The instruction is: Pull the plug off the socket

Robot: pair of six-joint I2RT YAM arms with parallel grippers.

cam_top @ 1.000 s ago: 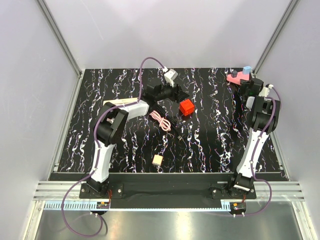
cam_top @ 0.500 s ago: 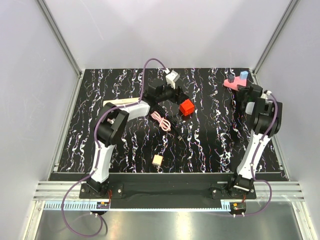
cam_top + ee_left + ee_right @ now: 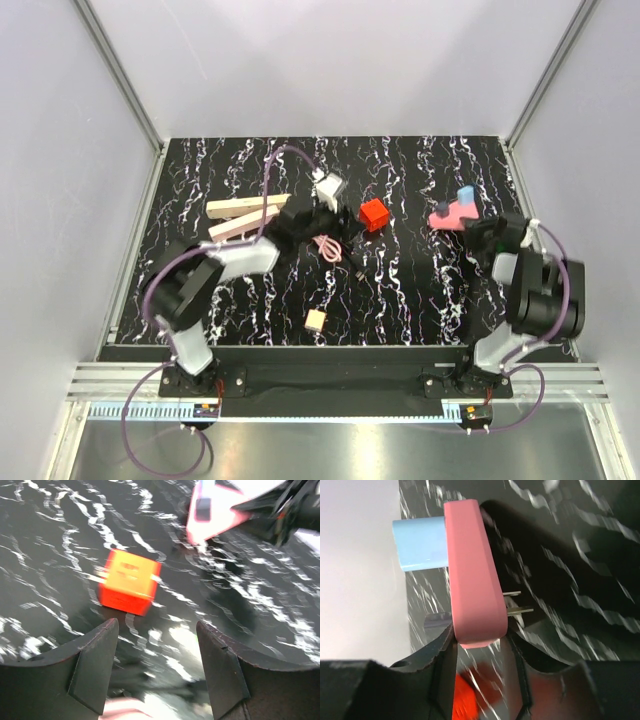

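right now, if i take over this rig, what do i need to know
Left gripper: open, empty, facing the red cube.
Right gripper: shut on the pink plug, whose metal prongs are bare.
Socket: lies well off to the left, apart from the plug.
Done: the plug is out of the socket.
Left: probably just setting the plug down and releasing it.

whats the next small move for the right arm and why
Probably lower the right gripper and set the pink block down: it is shut on the block, the prongs show bare, and the socket lies far off to its left.
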